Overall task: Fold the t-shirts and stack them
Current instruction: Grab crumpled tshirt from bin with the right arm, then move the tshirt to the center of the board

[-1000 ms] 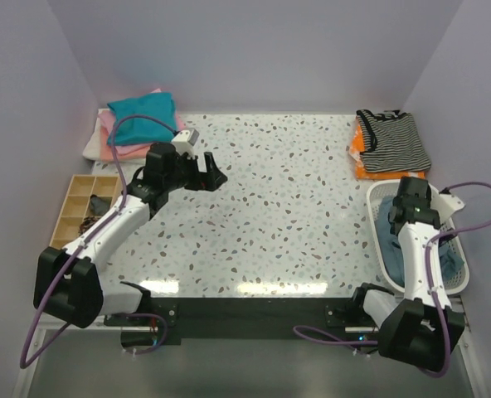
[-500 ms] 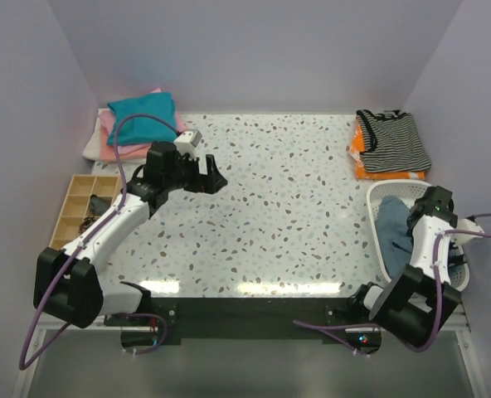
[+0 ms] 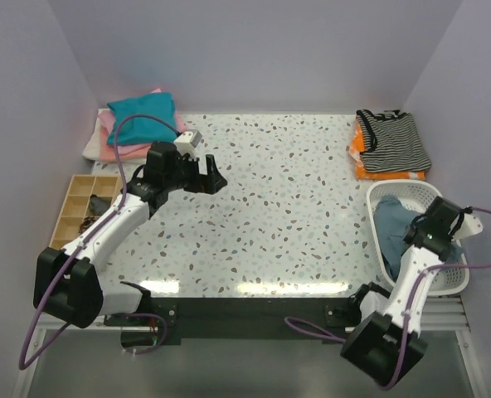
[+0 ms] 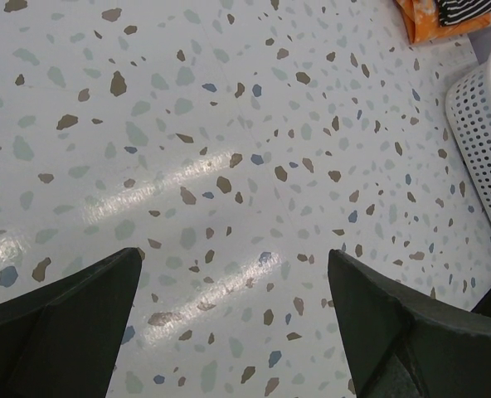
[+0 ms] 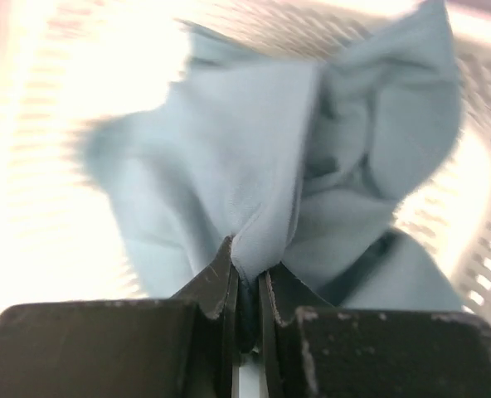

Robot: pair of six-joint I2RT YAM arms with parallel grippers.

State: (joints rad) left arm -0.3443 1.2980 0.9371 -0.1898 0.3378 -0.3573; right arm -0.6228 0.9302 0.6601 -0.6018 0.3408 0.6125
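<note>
Though spread earlier, right end effector (image 5: 247, 269) now tight on blurred, seemingly slate-blue t-shirt (image 5: 254, 157); left end effector (image 4: 235, 257) spread.

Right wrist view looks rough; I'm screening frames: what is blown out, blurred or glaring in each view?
Right wrist view: basket overexposed and blurred, blue shirt soft, the right hand pinching it sharp. Left wrist view: crisp, with glare streaks on the table. Top view: glare along its near edge.

Glossy speckled terrazzo-look table (image 3: 295, 207), soft matt slate-blue cloth t-shirt (image 5: 229, 166), perforated white plastic basket (image 3: 395, 190), wooden tray (image 3: 67, 203)
</note>
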